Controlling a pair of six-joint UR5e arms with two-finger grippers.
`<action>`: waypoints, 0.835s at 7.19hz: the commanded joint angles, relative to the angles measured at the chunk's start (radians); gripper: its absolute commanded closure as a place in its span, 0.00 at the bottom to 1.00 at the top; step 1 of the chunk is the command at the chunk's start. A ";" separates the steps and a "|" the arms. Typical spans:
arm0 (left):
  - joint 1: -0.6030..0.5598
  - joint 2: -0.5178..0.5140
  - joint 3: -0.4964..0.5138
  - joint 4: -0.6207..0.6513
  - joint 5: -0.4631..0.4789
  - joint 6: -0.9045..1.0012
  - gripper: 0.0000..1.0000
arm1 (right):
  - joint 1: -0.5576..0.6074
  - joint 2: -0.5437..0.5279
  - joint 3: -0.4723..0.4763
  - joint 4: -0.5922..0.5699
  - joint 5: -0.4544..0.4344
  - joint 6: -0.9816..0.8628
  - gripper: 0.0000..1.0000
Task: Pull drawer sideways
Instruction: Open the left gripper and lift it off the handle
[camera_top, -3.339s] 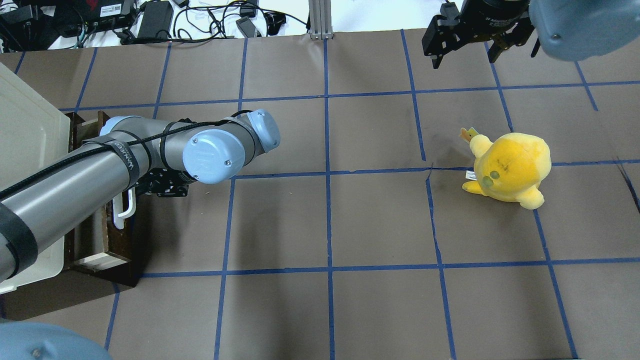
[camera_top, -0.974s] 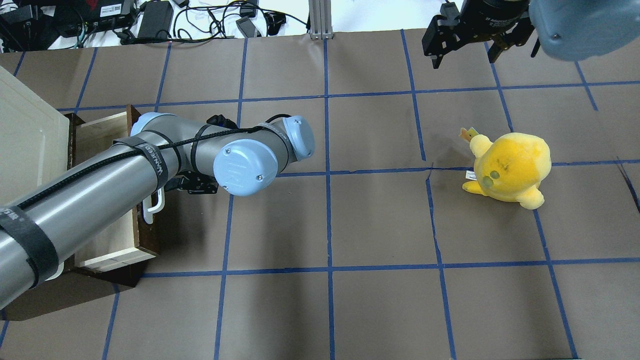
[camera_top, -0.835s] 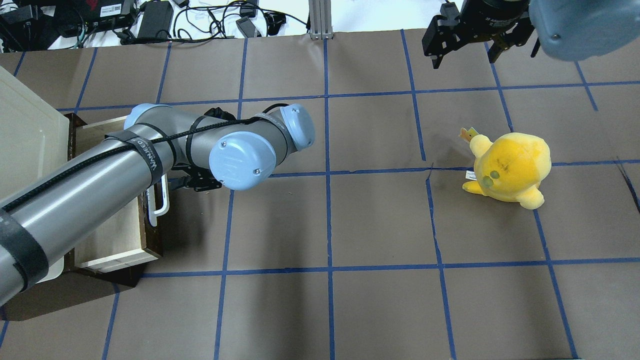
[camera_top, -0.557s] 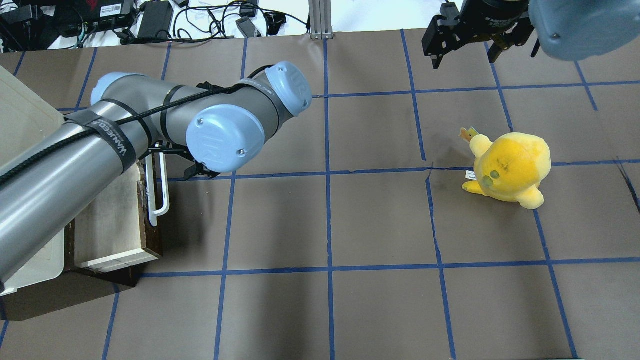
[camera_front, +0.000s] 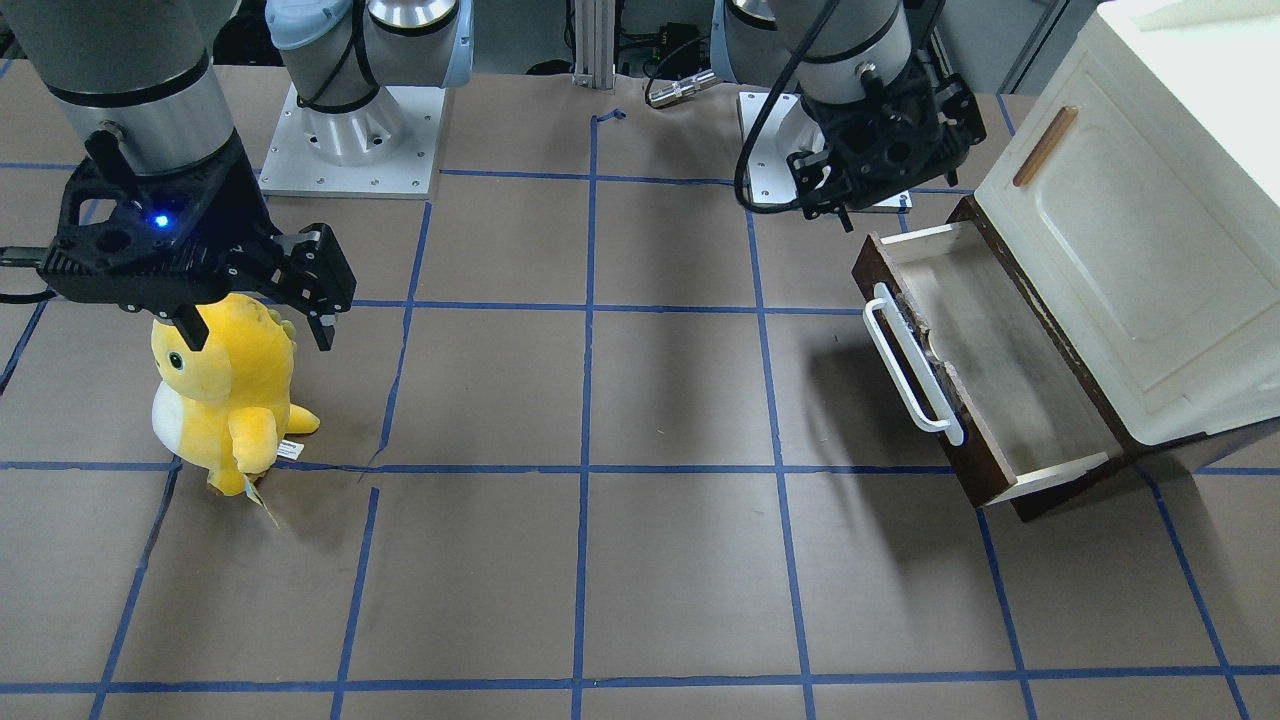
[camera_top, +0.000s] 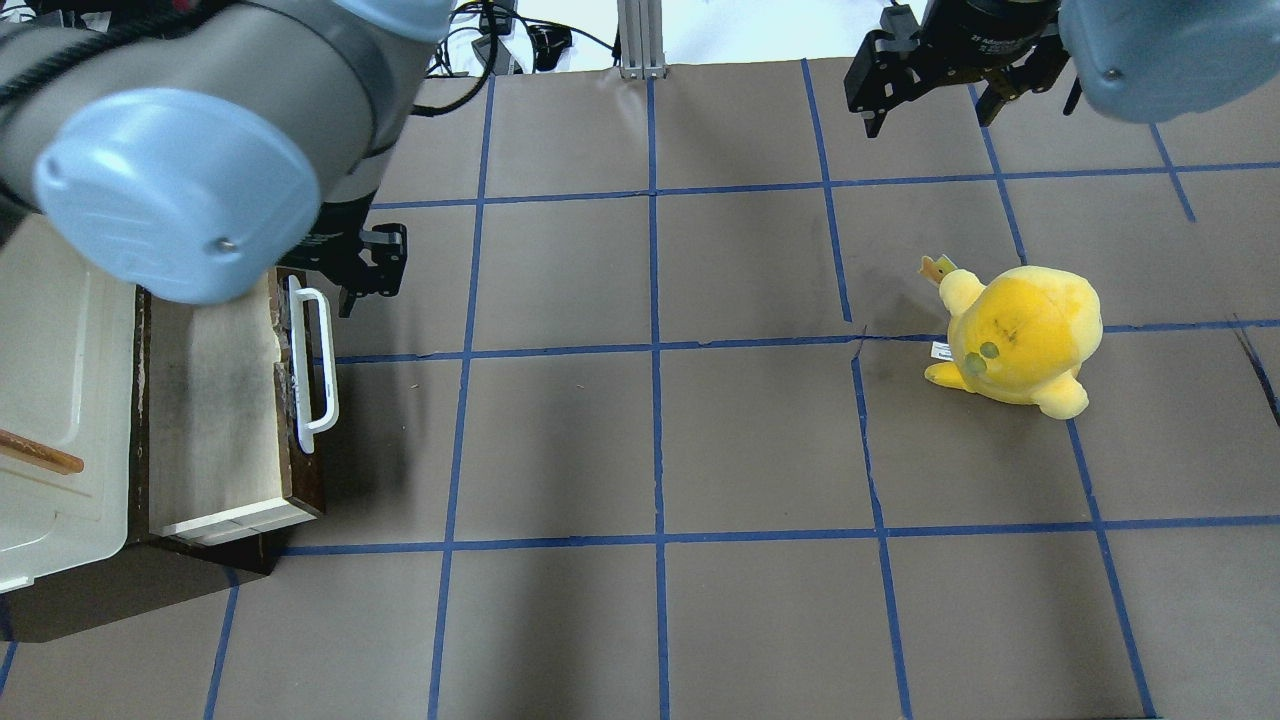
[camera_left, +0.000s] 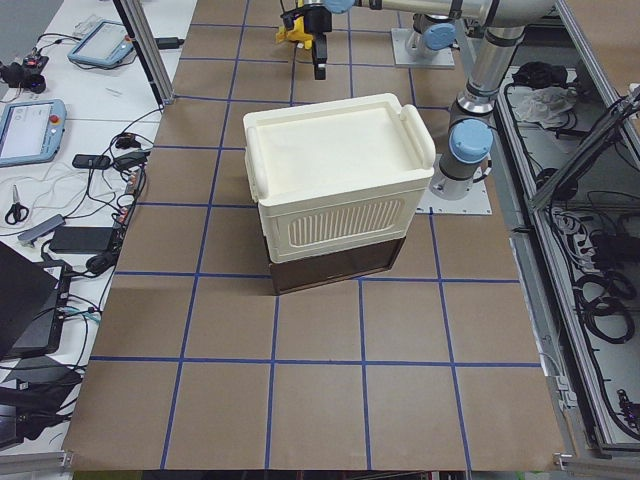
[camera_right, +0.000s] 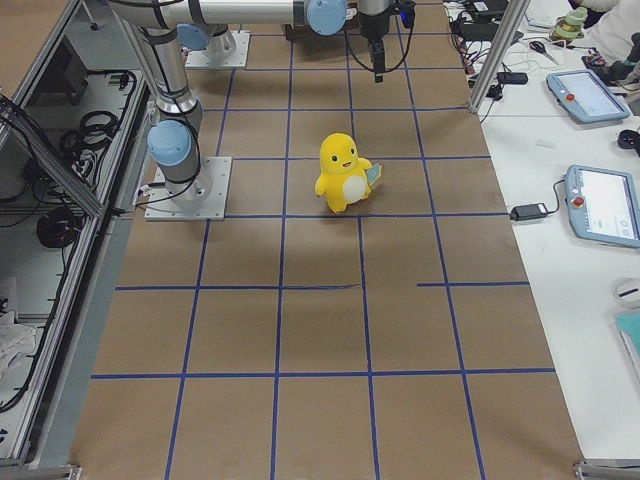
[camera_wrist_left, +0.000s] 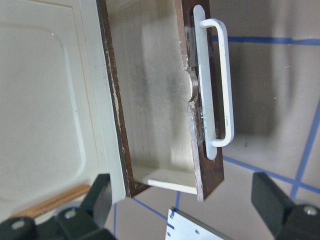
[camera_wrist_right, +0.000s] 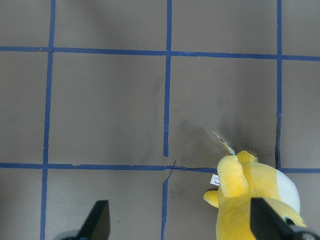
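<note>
Drawer (camera_top: 215, 400) stood out; left gripper (camera_top: 372, 270), jaws spread empty at the handle's (camera_top: 318, 370) one o'clock, was well clear above it; right gripper (camera_top: 925, 105) likewise spread.

Overhead opposes front view; shared — the drawer (camera_top: 215, 400)

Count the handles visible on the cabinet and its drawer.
2. One white bar handle on the front of the drawer, one small wooden handle on the cream cabinet door above. More may be hidden on other sides.

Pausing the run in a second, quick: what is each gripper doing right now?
Left gripper: open, holding nothing, off the drawer.
Right gripper: open, holding nothing.
</note>
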 joint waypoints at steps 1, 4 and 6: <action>0.089 0.077 0.024 -0.032 -0.212 0.026 0.00 | 0.000 0.000 0.000 0.000 0.001 0.000 0.00; 0.223 0.102 0.053 -0.029 -0.325 0.090 0.00 | 0.000 0.000 0.000 0.000 -0.001 0.000 0.00; 0.235 0.085 0.053 -0.020 -0.339 0.191 0.00 | 0.000 0.000 0.000 0.000 -0.001 0.000 0.00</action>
